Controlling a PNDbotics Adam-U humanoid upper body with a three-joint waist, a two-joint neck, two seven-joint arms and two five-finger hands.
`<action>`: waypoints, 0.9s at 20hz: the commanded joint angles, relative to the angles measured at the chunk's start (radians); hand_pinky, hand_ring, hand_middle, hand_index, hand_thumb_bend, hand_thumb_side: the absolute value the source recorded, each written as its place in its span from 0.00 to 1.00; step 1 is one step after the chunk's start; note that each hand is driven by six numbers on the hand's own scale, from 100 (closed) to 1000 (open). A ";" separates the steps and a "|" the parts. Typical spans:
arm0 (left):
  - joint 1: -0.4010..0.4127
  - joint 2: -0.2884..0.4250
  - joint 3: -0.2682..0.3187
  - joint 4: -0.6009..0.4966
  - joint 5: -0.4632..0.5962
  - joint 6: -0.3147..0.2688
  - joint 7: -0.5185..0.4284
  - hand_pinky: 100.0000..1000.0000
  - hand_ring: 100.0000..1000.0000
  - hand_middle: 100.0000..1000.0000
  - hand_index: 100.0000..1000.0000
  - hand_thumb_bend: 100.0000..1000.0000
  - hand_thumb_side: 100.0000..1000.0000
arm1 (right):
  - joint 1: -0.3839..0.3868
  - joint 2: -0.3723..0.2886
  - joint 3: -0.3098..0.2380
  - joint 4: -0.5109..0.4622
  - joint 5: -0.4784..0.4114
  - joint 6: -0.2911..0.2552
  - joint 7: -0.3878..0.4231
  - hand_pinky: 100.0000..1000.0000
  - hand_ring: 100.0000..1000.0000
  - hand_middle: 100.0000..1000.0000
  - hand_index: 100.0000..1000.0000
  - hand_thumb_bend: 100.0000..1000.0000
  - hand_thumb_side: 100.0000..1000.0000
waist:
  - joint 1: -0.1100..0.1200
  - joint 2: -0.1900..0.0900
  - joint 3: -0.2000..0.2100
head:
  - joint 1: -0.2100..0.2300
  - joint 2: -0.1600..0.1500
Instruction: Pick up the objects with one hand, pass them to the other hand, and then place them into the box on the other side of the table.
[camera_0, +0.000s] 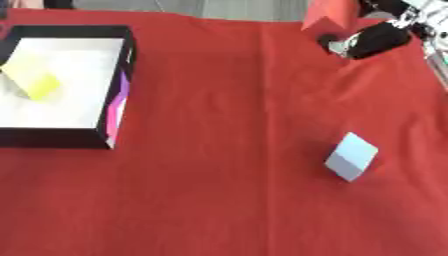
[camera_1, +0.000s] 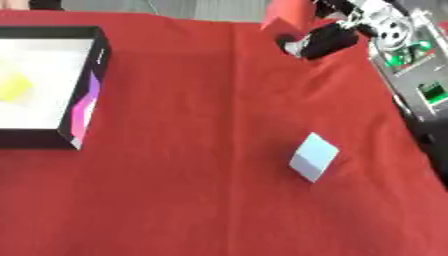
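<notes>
My right hand (camera_0: 374, 41) comes in from the upper right corner, black, its fingers curled against a red block (camera_0: 327, 17) that it holds above the far side of the table. A pale blue cube (camera_0: 351, 157) lies tilted on the red cloth at the right, well in front of that hand and apart from it. The black box with a white floor (camera_0: 52, 107) stands at the left edge, with a yellow block (camera_0: 33, 79) inside it. My left hand shows in neither view.
The red cloth (camera_0: 219, 175) covers the whole table. The box has a pink and purple patch on its right wall (camera_0: 118, 102). Silver and green parts of my right arm (camera_1: 398, 37) fill the upper right of the right eye view.
</notes>
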 joint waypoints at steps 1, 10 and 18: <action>-0.026 0.069 0.002 -0.022 -0.012 -0.001 -0.014 0.80 0.74 0.64 0.67 0.00 0.73 | 0.001 0.029 0.004 -0.055 -0.009 0.008 -0.082 0.78 0.59 0.41 0.49 0.00 0.00 | 0.019 -0.048 -0.001 | 0.011 0.009; -0.077 0.144 -0.045 -0.040 -0.048 0.001 -0.092 0.79 0.74 0.64 0.68 0.00 0.70 | 0.044 0.119 0.060 -0.068 -0.039 -0.001 -0.237 0.77 0.58 0.41 0.49 0.00 0.00 | 0.026 -0.058 -0.004 | 0.028 0.015; -0.148 0.190 -0.119 -0.069 -0.113 0.013 -0.239 0.78 0.75 0.66 0.70 0.00 0.68 | 0.057 0.181 0.109 -0.021 -0.022 -0.046 -0.304 0.77 0.57 0.40 0.49 0.00 0.00 | 0.034 -0.062 0.003 | 0.031 0.019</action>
